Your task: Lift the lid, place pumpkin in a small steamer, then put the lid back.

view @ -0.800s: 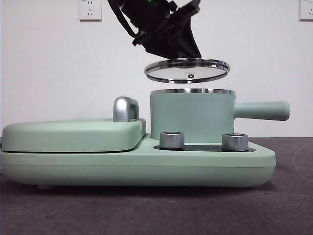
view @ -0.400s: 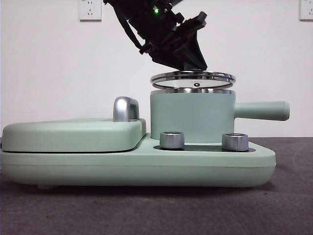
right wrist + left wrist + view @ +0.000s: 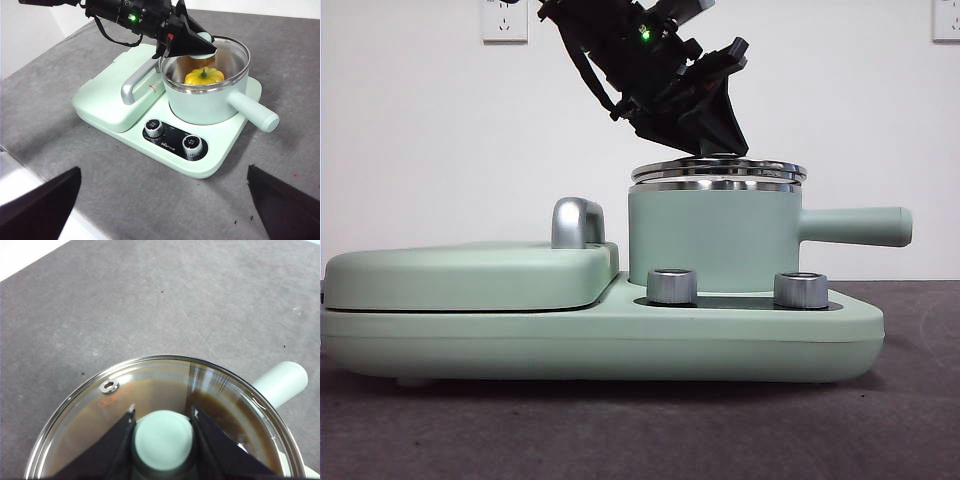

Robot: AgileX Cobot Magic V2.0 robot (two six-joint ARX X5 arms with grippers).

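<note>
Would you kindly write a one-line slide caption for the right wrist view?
Left end effector holds the glass lid by its knob on the small steamer, pumpkin visible inside.

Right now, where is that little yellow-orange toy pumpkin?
In the right wrist view, the yellow-orange ribbed pumpkin sits inside the mint-green steamer pot, under the clear glass lid that the left gripper holds by its knob.

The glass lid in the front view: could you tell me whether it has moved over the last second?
Yes. The glass lid has come down and now sits just above the small steamer's steel rim.
</note>
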